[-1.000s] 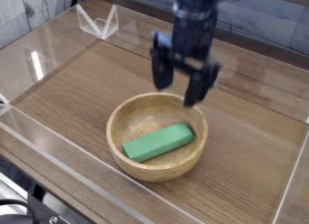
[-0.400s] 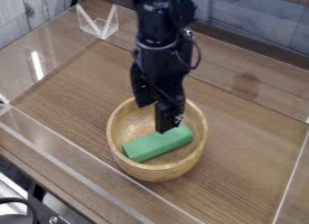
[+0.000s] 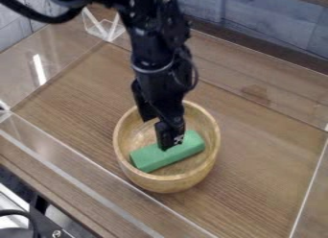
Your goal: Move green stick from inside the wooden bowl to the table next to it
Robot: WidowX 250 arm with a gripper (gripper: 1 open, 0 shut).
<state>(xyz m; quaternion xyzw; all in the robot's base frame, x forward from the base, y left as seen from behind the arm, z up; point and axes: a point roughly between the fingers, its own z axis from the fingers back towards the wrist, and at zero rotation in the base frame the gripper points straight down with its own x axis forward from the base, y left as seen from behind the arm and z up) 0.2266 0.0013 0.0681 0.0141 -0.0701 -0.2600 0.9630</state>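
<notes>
We see the green stick (image 3: 168,154) lying flat inside the wooden bowl (image 3: 134,128), toward its near side, on the table (image 3: 263,127). The gripper (image 3: 163,127) points down into the bowl above the stick's middle, jaws spread, holding nothing.

The black arm reaches down from the counter's far edge, wrist vertical, its gripper (image 3: 160,126) pointing straight down with fingers (image 3: 170,136) spread apart.
</notes>
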